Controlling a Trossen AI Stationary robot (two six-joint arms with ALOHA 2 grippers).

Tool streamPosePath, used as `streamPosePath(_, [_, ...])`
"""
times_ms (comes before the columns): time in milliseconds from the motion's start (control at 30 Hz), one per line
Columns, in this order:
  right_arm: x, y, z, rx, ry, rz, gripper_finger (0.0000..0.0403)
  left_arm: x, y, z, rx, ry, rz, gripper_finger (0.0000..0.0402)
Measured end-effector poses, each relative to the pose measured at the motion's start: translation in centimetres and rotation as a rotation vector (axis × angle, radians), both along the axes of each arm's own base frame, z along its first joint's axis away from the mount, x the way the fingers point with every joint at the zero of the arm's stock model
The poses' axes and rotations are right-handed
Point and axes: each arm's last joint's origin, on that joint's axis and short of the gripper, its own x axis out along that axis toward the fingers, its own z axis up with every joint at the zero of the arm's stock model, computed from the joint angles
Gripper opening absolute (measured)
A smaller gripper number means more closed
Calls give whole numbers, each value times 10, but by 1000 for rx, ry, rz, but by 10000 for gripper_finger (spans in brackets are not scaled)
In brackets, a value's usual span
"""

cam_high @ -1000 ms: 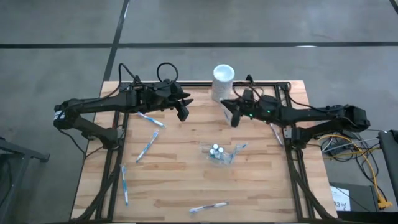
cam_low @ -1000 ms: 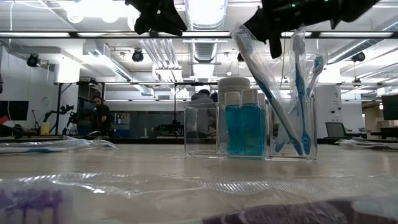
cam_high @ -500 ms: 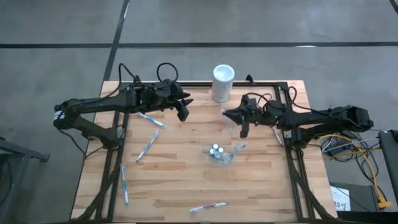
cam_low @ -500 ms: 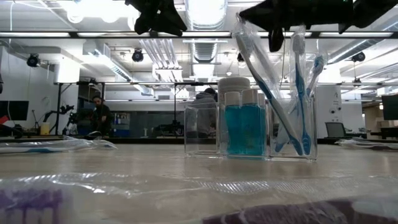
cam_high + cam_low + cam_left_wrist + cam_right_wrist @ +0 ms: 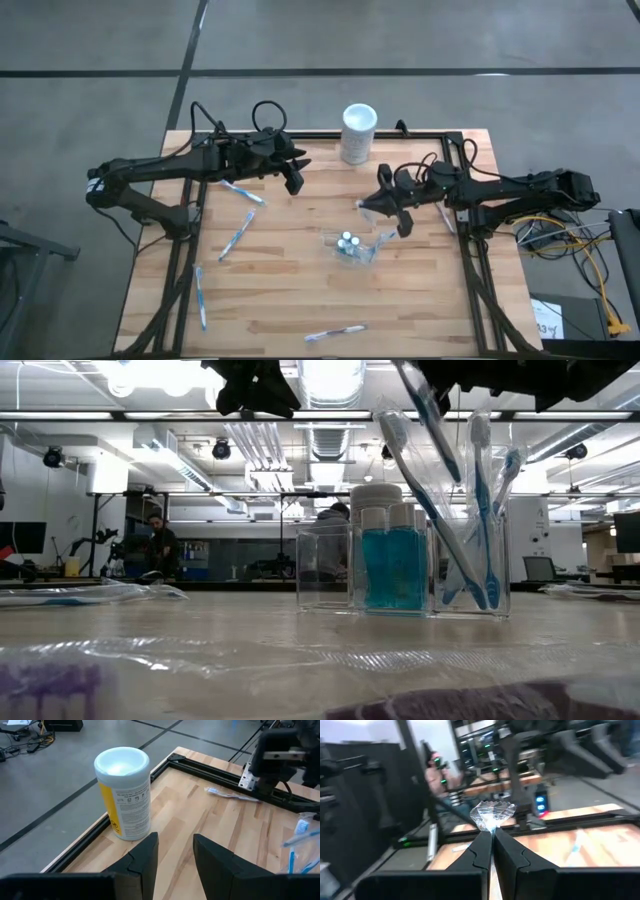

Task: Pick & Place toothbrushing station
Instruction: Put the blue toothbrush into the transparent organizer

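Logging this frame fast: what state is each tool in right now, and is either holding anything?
Left tool: open, empty, hovering near the white canister.
Right tool: shut on a wrapped toothbrush, above the clear organizer.

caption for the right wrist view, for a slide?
Right gripper pinching the crinkled end of a wrapped toothbrush above the wooden table.

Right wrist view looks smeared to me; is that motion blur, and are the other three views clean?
Right wrist view: background streaked, likely motion blur; the right gripper and its pinched wrapped toothbrush stay fairly sharp. Low view: foreground plastic is out of focus and ceiling lights glare. High and left wrist views: sharp, evenly lit.
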Motion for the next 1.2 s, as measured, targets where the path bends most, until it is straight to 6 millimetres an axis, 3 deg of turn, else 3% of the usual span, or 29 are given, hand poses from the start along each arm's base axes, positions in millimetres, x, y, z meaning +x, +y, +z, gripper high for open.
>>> streamPosePath(367, [-1,5,2,-1,-42,55,8,0,0,0,0,0,-1,129])
streamPosePath(833, [10,5,-31,129,-117,78,8,0,0,0,0,0,-1,129])
streamPosePath(1200, [17,5,-39,216,-120,90,8,0,0,0,0,-1,0,129])
